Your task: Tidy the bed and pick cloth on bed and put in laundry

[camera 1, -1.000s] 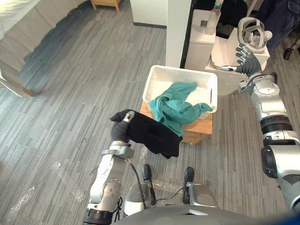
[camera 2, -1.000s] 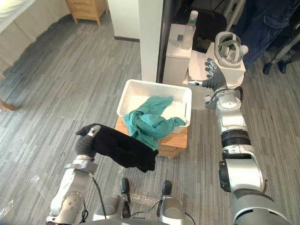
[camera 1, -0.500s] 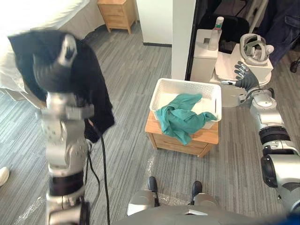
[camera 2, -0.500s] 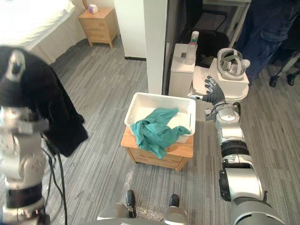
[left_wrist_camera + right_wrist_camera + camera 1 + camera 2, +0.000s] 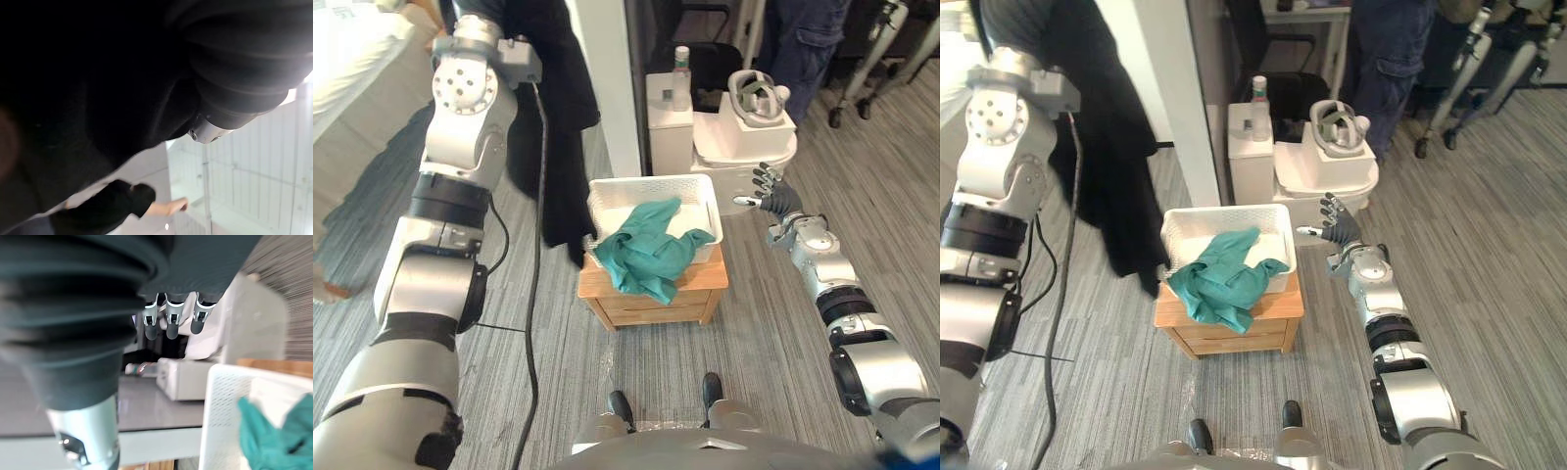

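Step in hand: carrying the black cloth (image 5: 563, 108) to the laundry basket (image 5: 646, 182). That is my reading, since the cloth hangs high and is not yet inside.
Black cloth: draped from the raised left hand (image 5: 244, 58), it falls in 1 long hang just beside the basket's left wall, with its lower end below the rim.
Left fingers: buried in the dark fabric, closed on it.
Right hand (image 5: 773, 192): fingers spread and empty, just beside the basket's right side.
Basket: sits on a small wooden table (image 5: 651, 299), with 1 teal cloth (image 5: 646, 253) already in it, spilling over the front rim.
Doing it well: bring the arm across until the cloth hangs over the basket's middle, lower it until the tail piles inside, then release — letting go early would probably leave it draped over the wall or on the floor (image 5: 783, 333).
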